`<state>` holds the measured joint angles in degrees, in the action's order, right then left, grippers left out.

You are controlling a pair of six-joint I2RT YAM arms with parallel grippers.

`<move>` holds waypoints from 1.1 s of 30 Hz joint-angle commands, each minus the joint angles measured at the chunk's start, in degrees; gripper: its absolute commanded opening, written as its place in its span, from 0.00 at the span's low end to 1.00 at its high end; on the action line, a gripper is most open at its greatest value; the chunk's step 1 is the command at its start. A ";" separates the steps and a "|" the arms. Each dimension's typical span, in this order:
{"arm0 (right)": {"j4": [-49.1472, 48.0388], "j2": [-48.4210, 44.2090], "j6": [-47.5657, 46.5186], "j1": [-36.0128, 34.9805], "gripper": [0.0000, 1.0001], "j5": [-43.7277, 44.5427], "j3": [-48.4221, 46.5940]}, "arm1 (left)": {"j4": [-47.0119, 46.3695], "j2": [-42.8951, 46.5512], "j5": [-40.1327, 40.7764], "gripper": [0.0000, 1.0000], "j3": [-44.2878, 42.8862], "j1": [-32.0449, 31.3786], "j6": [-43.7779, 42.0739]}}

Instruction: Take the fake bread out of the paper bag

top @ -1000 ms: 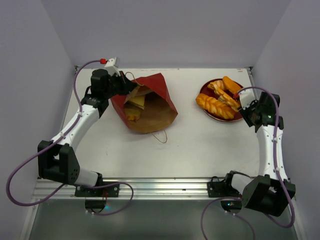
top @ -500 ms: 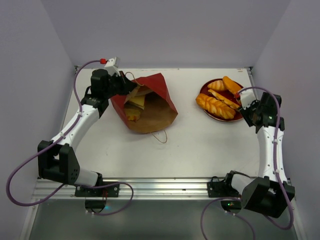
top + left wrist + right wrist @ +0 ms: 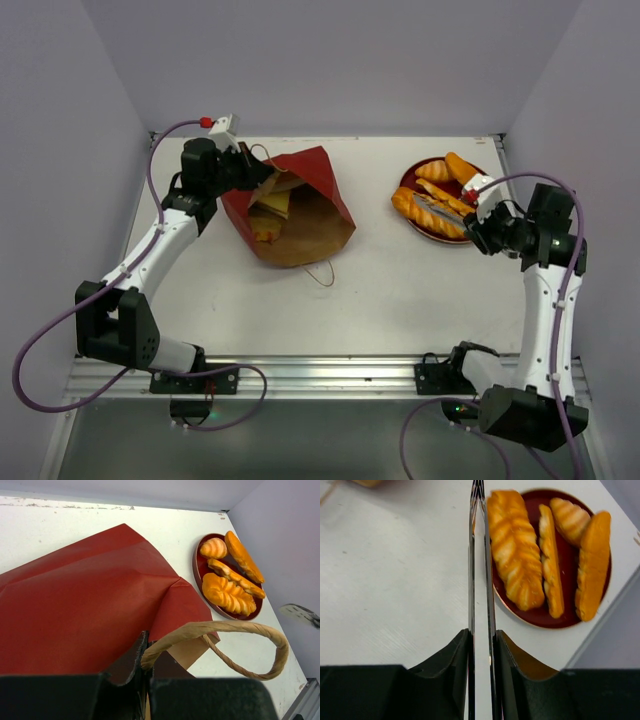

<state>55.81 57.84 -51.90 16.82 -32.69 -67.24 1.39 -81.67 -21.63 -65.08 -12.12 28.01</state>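
Top external view: four glossy golden-orange toy pastries (image 3: 437,198) lie on the round dark-red plate (image 3: 412,222) at two o'clock. The red paper carrier bag (image 3: 295,208), at eleven o'clock, shows more pieces (image 3: 266,231) inside, so work remains. Left gripper (image 3: 252,172) pinches the bag's rim; right gripper (image 3: 481,555), holding metal tongs, has its jaws nearly together beside the plate.

Four pastries (image 3: 516,565) plated, perhaps two bagged (image 3: 268,215).
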 commanded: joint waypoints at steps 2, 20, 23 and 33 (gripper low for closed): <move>9.05 -1.68 -1.81 -6.25 0.30 -15.20 -5.00 | -0.33 0.55 -1.22 0.00 -0.22 0.52 1.26; -28.12 23.27 16.93 -71.05 0.33 37.86 -2.63 | -1.48 0.72 -3.51 0.00 1.71 0.34 0.64; -31.90 26.35 14.73 -71.31 0.33 40.85 -3.07 | -1.48 1.33 -3.86 0.00 2.85 0.34 0.29; -35.08 26.01 13.05 -71.84 0.33 40.08 -1.49 | 0.81 2.39 -4.22 0.00 4.70 0.34 -0.76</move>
<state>25.12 86.52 -38.46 -54.81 6.87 -68.64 0.56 -81.17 -24.47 -61.34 -12.01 28.27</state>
